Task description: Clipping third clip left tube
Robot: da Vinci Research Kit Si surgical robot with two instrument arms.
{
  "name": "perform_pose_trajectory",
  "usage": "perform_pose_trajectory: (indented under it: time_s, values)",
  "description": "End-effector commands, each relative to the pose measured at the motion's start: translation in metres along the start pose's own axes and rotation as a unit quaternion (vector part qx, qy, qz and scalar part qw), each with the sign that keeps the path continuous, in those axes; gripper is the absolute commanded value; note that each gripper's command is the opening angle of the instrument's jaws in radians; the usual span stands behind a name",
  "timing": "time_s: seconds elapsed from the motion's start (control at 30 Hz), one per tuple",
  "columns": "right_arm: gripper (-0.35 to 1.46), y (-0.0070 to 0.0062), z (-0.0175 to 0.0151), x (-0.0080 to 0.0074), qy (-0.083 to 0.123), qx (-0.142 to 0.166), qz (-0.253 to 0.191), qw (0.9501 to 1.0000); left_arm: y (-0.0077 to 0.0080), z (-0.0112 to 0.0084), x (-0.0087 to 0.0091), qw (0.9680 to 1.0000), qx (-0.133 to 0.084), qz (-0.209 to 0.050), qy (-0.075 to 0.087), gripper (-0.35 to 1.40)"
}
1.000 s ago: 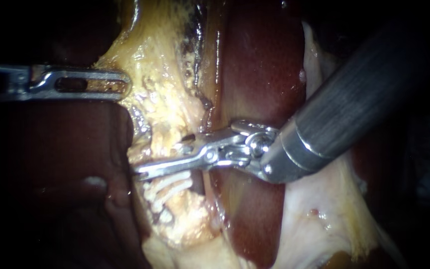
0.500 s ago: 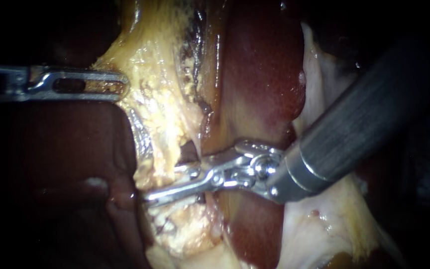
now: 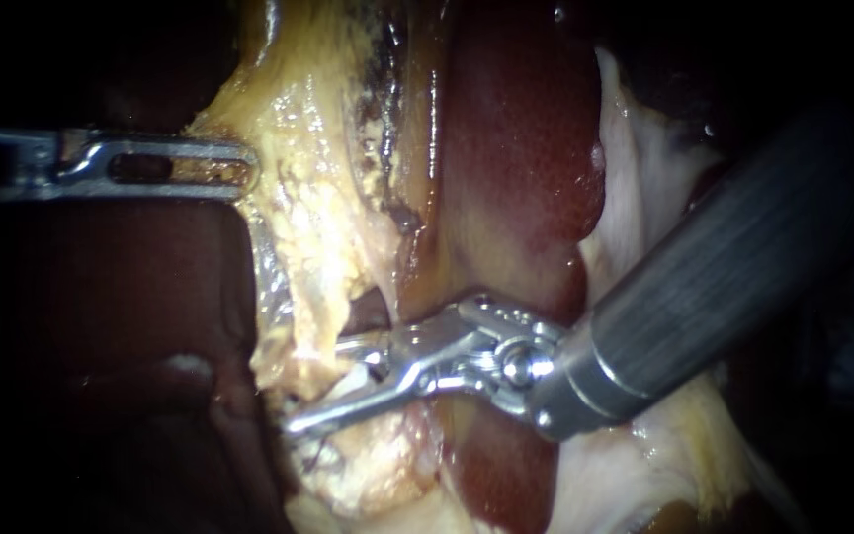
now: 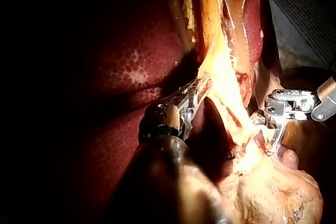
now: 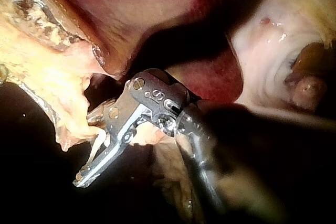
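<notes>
The right instrument comes in from about 2 o'clock in the endoscope view. Its two jaws stand apart, released, with a pale tube running between them. The longer lower jaw reaches on toward 8 o'clock, past the far side of the tube. This looks like the straddle a clip needs, with the tube well inside the jaws so the clip would cross its full width. Whether both jaws already touch the tube cannot be told, and no earlier clip can be made out clearly around the tips. The right wrist view shows the same gap, with the thin pale strand hanging between the jaws. Outward from there, the tube rises into a band of yellow tissue that runs toward 12 o'clock. The left instrument, entering from 9 o'clock, has its jaws clenched on the edge of that band. It probably holds the band out toward 9 o'clock to stretch it and lift the tube clear. The dark red liver lies just beside the band, toward 1 o'clock, and the right shaft crosses in front of it.
</notes>
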Motion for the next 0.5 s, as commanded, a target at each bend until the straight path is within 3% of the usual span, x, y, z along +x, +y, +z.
perform_pose_trajectory:
  time_s: [0.03, 0.23, 0.37, 0.5]
  values:
    - [0.56, 0.0002, 0.0002, 0.0001, 0.000, -0.003, 0.003, 1.0000, 0.0000, 0.0001, 0.0000, 1.0000, 0.001, 0.000, 0.001, -0.35]
    - [0.54, 0.0013, 0.0004, 0.0004, 0.007, -0.014, 0.014, 0.9998, 0.0000, 0.0001, 0.0000, 1.0000, 0.000, 0.000, 0.000, -0.35]
    - [0.53, 0.0026, 0.0001, 0.0011, 0.007, -0.035, 0.083, 0.9959, 0.0000, 0.0001, 0.0000, 1.0000, 0.000, 0.000, 0.000, -0.35]
    - [0.53, 0.0035, -0.0005, 0.0016, 0.011, -0.046, 0.108, 0.9931, -0.0001, 0.0001, 0.0000, 1.0000, 0.000, 0.000, 0.000, -0.35]
